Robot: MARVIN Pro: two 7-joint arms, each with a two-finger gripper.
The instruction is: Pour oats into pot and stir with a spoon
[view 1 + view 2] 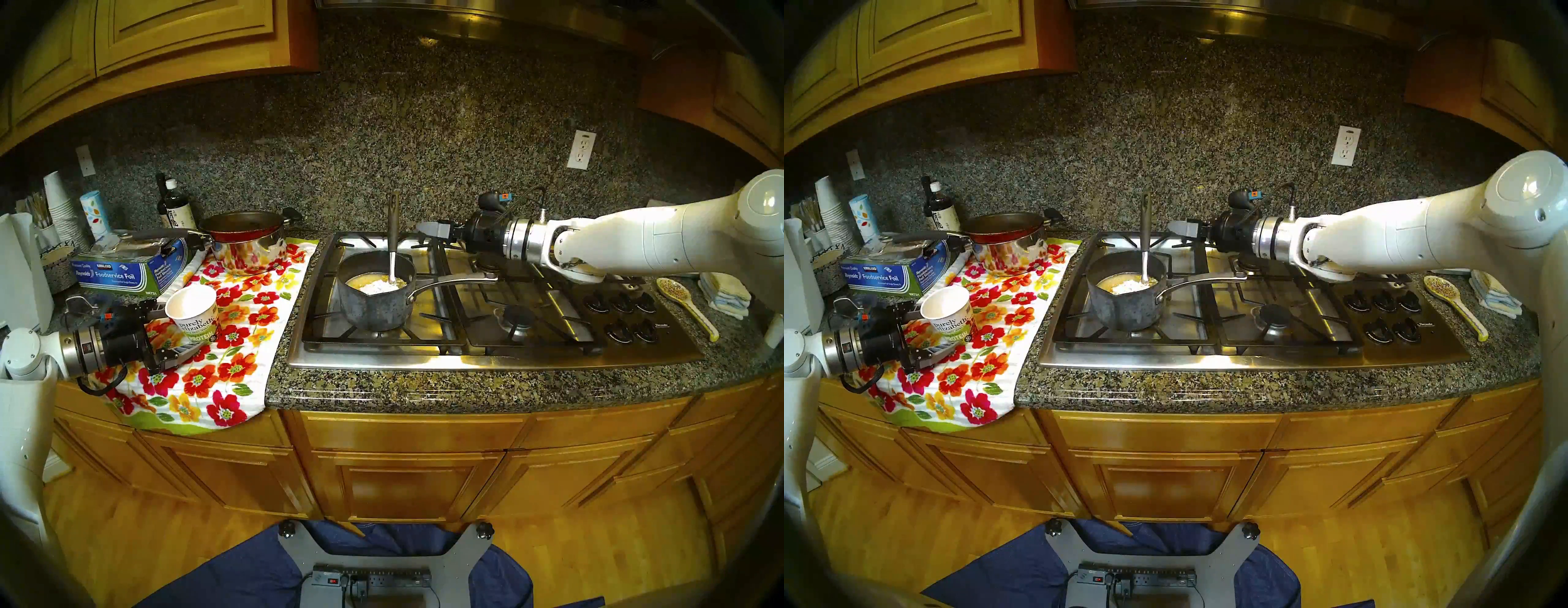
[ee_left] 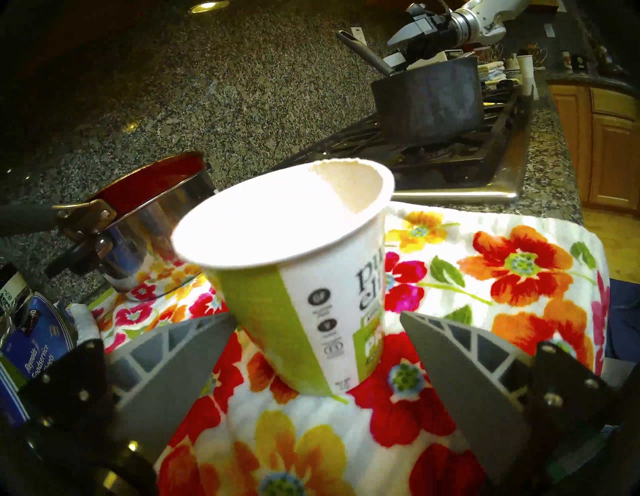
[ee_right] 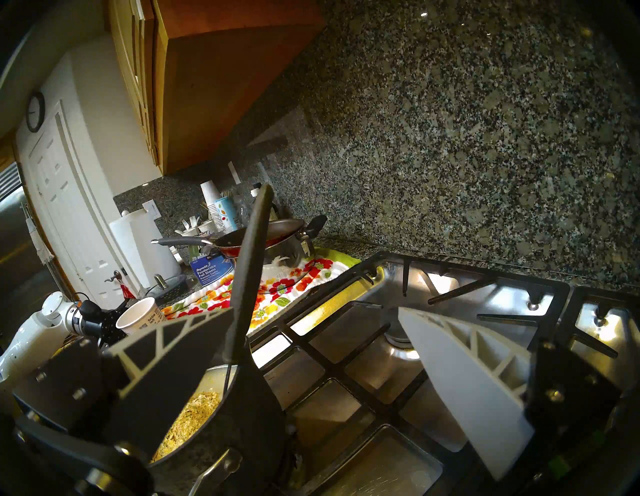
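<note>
spoon (image 1: 393,237): stands bowl-down in the pot (image 1: 375,293) among the oats (image 1: 377,285), dark handle leaning on the pot's far rim. judged light, stiff, slim; its steep lean means a nudge could tip it. best taken on the upper handle, above the pot rim. right gripper (image 1: 428,229): right of the pot, level with the handle top, jaws wide, empty. cup (image 1: 193,313): left of the pot on the towel (image 1: 237,339), looks empty. left gripper (image 2: 311,350): left of the pot, jaws wide around the cup's base, not gripping.
</note>
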